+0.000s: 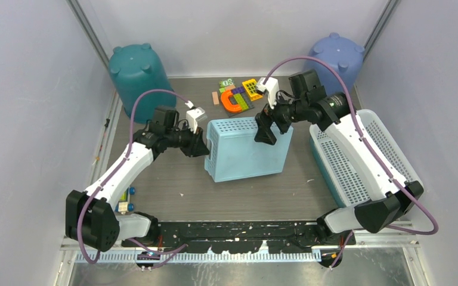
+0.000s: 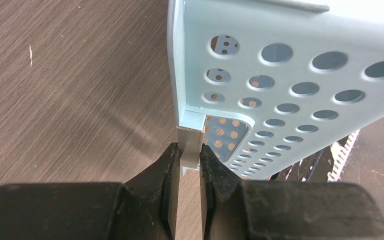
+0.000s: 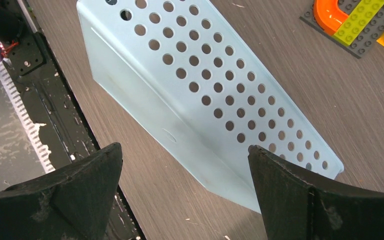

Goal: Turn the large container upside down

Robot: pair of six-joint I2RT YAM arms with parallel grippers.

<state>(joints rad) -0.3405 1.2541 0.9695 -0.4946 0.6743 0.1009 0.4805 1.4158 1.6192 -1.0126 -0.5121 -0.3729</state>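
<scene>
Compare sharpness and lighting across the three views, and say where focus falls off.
Top external: evenly lit, sharp throughout, faint shadows only. Left wrist: the left claw is blurred near the lens, the container wall crisp. Right wrist: the right claw is dark and soft-edged, the container sharp.

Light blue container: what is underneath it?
Through side holes of the container only brown tabletop shows. Its solid face covers the rest from above, so anything else beneath stays hidden.
</scene>
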